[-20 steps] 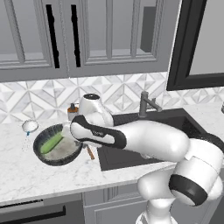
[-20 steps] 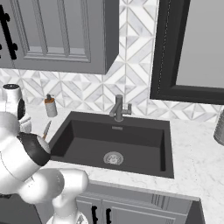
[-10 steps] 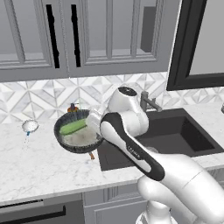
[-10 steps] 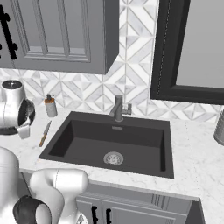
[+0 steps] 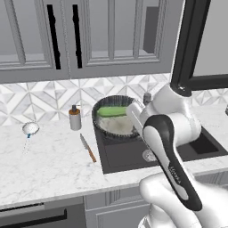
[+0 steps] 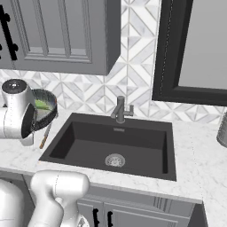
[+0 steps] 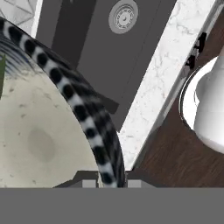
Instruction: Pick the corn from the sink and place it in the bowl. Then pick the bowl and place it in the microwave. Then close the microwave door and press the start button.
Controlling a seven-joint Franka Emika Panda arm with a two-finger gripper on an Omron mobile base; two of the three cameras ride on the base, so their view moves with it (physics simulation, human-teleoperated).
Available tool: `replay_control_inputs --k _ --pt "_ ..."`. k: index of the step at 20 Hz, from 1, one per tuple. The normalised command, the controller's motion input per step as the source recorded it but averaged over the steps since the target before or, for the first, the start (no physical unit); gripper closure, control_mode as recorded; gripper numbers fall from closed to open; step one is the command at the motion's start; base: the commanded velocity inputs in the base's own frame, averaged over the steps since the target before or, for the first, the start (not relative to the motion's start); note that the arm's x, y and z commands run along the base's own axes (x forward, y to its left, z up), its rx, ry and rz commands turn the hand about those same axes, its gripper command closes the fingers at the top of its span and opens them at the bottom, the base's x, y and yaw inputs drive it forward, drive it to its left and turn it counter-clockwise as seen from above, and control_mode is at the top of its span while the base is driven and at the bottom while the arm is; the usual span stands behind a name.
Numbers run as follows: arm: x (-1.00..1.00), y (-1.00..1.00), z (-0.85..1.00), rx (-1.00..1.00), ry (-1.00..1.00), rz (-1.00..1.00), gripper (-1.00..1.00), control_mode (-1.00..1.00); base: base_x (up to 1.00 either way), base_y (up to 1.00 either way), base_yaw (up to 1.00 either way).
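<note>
Between the fingertips of the hand (image 7: 111, 183) sits the bowl (image 5: 116, 120) rim, gripped tight; left base view shows the corn (image 5: 112, 111) inside, hand view the sink (image 7: 94, 39) drain below.

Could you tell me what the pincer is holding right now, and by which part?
The pincer holds the bowl by its rim, one finger inside and one outside, with the corn lying in it.

White arm raised and folded, forearm upright, wrist bent toward the wall, gripper (image 7: 111, 181) pinching the bowl (image 5: 116, 121) rim, one finger (image 7: 87, 180) inside, one outside, bowl held aloft
</note>
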Motion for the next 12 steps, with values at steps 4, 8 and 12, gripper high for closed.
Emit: replay_control_inputs --k 4,8,12 --pt "-0.34 -1.00 0.55 0.08 0.00 -0.27 1.00 -1.00 0.00 0.00 0.00" --pt "-0.13 -0.88 0.65 0.06 0.07 -0.21 1.00 -1.00 0.00 0.00 0.00" --pt "-0.04 -0.64 0.55 0.00 0.11 -0.11 1.00 -1.00 0.00 0.00 0.00"
